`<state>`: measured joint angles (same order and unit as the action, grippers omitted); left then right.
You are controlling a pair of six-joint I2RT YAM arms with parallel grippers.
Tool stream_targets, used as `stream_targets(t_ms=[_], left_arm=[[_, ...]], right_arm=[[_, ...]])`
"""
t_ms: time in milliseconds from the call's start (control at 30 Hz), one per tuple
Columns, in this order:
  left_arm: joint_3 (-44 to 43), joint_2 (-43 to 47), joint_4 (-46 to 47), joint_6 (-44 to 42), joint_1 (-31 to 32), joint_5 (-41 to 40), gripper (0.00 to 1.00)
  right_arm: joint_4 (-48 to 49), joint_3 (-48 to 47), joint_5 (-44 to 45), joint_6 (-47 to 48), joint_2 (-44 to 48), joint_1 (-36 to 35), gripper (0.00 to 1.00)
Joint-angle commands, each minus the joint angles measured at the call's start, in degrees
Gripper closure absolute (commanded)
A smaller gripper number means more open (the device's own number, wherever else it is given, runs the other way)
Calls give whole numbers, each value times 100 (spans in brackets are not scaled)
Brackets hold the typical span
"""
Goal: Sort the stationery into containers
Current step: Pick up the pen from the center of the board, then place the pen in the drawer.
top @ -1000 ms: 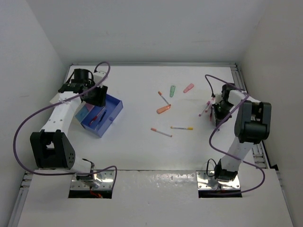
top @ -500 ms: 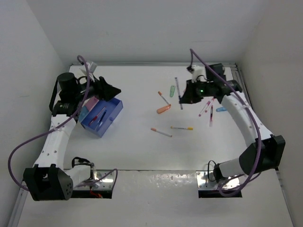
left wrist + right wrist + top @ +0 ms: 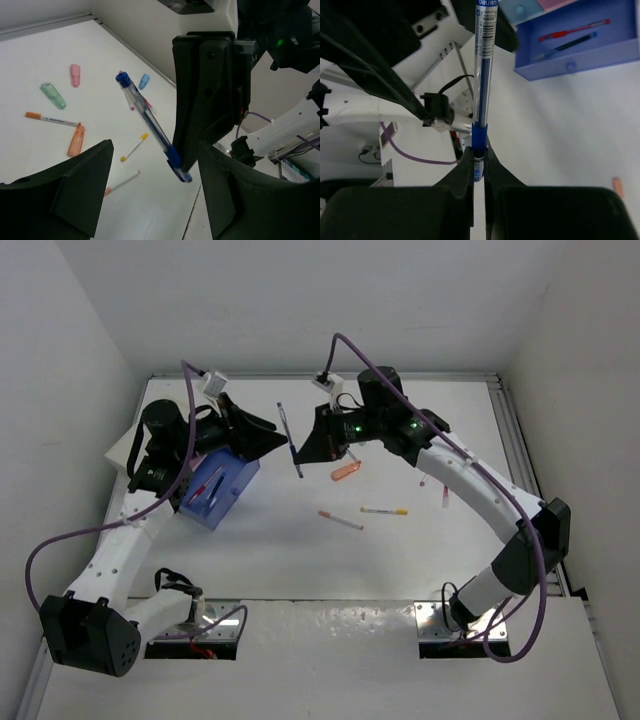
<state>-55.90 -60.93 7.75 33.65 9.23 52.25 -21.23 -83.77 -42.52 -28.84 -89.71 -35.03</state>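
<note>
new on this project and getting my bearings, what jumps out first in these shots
A blue pen hangs in mid-air above the table, pinched at one end by the right end effector. The left end effector gapes wide open right beside it, near the blue box, which holds a red pen and a dark pen. An orange marker and loose pens lie scattered farther right.

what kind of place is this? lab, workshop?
Probably a robot lab test cell: plain white walls box in a white table, two arms bolted at its edge, pens laid out for sorting.
</note>
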Motion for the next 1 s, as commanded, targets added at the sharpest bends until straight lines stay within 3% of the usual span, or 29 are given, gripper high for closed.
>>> stream_targets(t_ms=[0, 133, 233, 267, 300, 333, 367, 400, 433, 500, 533, 567, 600, 667, 733, 967], left_arm=[[27, 2, 473, 318, 210, -13, 26], [9, -86, 517, 396, 333, -66, 32], [-17, -77, 623, 485, 360, -57, 67], [-35, -86, 588, 476, 351, -5, 74], [-87, -86, 535, 432, 316, 22, 81], [-166, -121, 152, 345, 264, 31, 95], [-271, -156, -191, 187, 89, 5, 100], [-412, -217, -560, -232, -35, -22, 100], [-718, -366, -1417, -593, -175, 22, 100], [-1297, -612, -2710, -2304, -492, -493, 100], [-1979, -935, -3996, -2980, -501, -958, 100], [-2247, -1113, -4453, -3953, -406, -2024, 100], [-2459, -1445, -5075, -4258, -379, -2539, 100], [-2776, -1755, -5466, -4733, -396, -3715, 100], [-2786, -2150, -5835, -4937, -440, -4264, 100], [-2066, -2450, -5302, -5614, -291, -5180, 97]], right_arm=[[409, -281, -212, -192, -64, -232, 100], [409, -324, -204, -166, -99, -434, 100], [392, -325, -230, -183, -99, -444, 100], [383, -316, -230, -166, -90, -435, 95], [314, -281, -221, -157, -90, -339, 78], [278, -254, -187, -157, -64, -251, 70], [234, -211, -186, -314, -20, -129, 64], [225, -141, -195, -437, 15, 247, 56], [225, 130, -221, -586, 59, 486, 54], [77, 630, -300, -807, 226, 1329, 54], [-107, 781, -300, -694, 287, 1601, 53], [-709, 940, -74, -171, 366, 2048, 54], [-1037, 993, 119, 208, 401, 2209, 55], [-1574, 1099, 951, 1252, 437, 2630, 57], [-1770, 1528, 1324, 1730, 577, 2912, 58], [-1576, 2304, 2239, 2137, 692, 3985, 58]])
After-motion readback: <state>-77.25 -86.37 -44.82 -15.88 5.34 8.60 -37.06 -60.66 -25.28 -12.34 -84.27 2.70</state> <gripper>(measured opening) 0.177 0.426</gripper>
